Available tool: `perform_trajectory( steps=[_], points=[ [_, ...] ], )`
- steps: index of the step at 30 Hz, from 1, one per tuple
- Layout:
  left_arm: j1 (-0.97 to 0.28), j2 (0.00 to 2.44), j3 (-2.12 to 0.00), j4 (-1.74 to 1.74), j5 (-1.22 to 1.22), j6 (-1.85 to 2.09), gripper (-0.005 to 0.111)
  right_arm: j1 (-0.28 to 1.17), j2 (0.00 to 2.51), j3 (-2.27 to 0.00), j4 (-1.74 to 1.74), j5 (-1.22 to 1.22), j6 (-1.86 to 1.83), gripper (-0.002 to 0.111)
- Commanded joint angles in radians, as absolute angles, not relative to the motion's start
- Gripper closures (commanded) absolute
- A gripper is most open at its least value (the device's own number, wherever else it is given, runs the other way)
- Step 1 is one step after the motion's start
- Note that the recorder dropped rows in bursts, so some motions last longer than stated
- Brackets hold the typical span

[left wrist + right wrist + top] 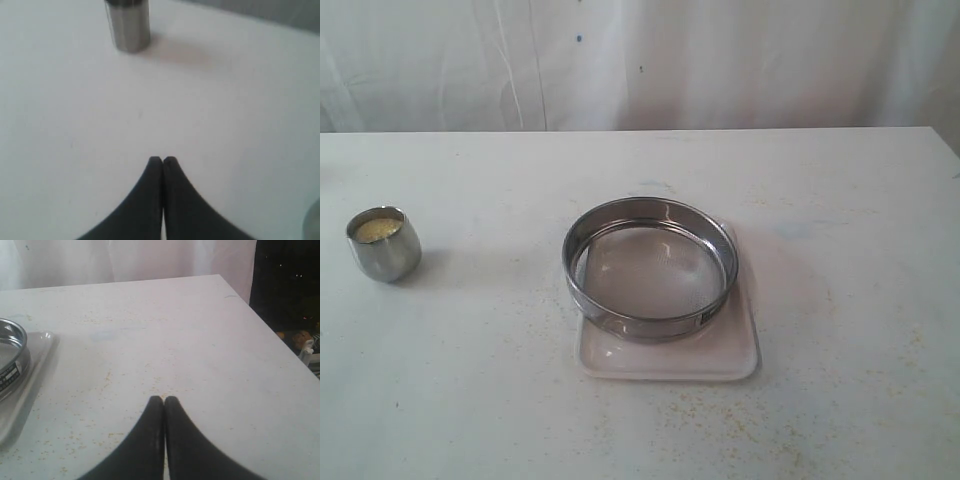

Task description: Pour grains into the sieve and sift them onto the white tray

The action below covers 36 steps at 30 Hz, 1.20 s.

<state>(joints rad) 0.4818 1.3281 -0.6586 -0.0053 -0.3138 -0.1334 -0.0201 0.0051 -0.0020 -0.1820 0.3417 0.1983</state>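
Exterior view: the cup (pixel 383 243) holding the grains (pixel 377 229) stands at the left of the table (pixel 470 400), well apart from the sieve (pixel 650 322), which sits on the tray (pixel 670 362) in the middle. The mesh looks bare, so pouring seems not yet begun. No arm shows. Yellow specks dot the white table, and a white curtain (pixel 720 60) hangs behind.

Left wrist view: the left gripper (pixel 163 160) has its fingers together and holds nothing, with the cup (pixel 128 25) ahead and apart. Next it likely must open and grip the cup upright.

Right wrist view: the right gripper (pixel 163 399) is likewise together and empty, near the tray (pixel 42 347) and sieve (pixel 10 352). Beyond the table's right edge the room is dark.
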Motion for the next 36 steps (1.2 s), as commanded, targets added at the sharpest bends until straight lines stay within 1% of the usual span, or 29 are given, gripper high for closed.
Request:
perform_trajectory(
  steps=[1, 3, 5, 6, 8, 11, 15, 17, 19, 21, 23, 24, 25, 27, 30, 33, 36],
  points=[
    [0.486, 1.399, -0.713, 0.426, -0.666, -0.574, 0.107, -0.019, 0.000, 0.000, -0.184, 0.336, 0.199, 0.108],
    [0.486, 1.471, -0.768, 0.627, -0.878, -0.765, 0.107, -0.019, 0.000, 0.000, -0.184, 0.336, 0.199, 0.108],
    [0.486, 1.548, -0.834, 0.750, -1.057, -0.883, 0.107, -0.019, 0.000, 0.000, -0.184, 0.336, 0.199, 0.108],
    [0.486, 1.583, -0.867, 0.813, -1.132, -0.906, 0.107, -0.019, 0.000, 0.000, -0.184, 0.336, 0.199, 0.108],
    [0.486, 1.634, -0.924, 0.928, -1.202, -0.908, 0.107, -0.019, 0.000, 0.000, -0.184, 0.336, 0.199, 0.108],
    [0.486, 1.668, -0.965, 1.116, -1.180, -0.869, 0.107, -0.019, 0.000, 0.000, -0.184, 0.336, 0.199, 0.108],
    [0.486, 1.689, -0.972, 1.366, -1.048, -0.782, 0.106, -0.019, 0.000, 0.000, -0.184, 0.336, 0.199, 0.108],
    [0.486, 1.691, -0.972, 1.441, -0.985, -0.814, 0.098, -0.019, 0.000, 0.000, -0.184, 0.336, 0.199, 0.108],
    [0.486, 1.691, -0.972, 1.477, -0.969, -0.876, 0.085, -0.019, 0.000, 0.000, -0.184, 0.336, 0.199, 0.108],
    [0.486, 1.692, -0.972, 1.477, -0.977, -0.962, 0.061, -0.019, 0.000, 0.000, -0.184, 0.336, 0.199, 0.108],
    [0.486, 1.695, -0.972, 1.477, -0.969, -1.071, 0.025, -0.019, 0.000, 0.000, -0.184, 0.336, 0.199, 0.108],
    [0.486, 1.698, -0.972, 1.468, -0.953, -1.092, 0.010, -0.019, 0.000, 0.000, -0.184, 0.336, 0.199, 0.108],
    [0.486, 1.698, -0.972, 1.457, -0.929, -1.112, 0.002, -0.019, 0.000, 0.000, -0.184, 0.336, 0.199, 0.108],
    [0.486, 1.698, -0.972, 1.458, -0.888, -1.126, 0.002, -0.019, 0.000, 0.000, -0.184, 0.336, 0.199, 0.108],
    [0.486, 1.698, -0.972, 1.460, -0.900, -1.126, 0.002, -0.019, 0.000, 0.000, -0.184, 0.336, 0.199, 0.108],
    [0.486, 1.698, -0.972, 1.463, -1.058, -1.129, 0.002, -0.019, 0.000, 0.000, -0.184, 0.336, 0.199, 0.108],
    [0.486, 1.701, -0.972, 1.505, -1.077, -1.103, 0.002, -0.019, 0.000, 0.000, -0.184, 0.336, 0.199, 0.108]
  ],
)
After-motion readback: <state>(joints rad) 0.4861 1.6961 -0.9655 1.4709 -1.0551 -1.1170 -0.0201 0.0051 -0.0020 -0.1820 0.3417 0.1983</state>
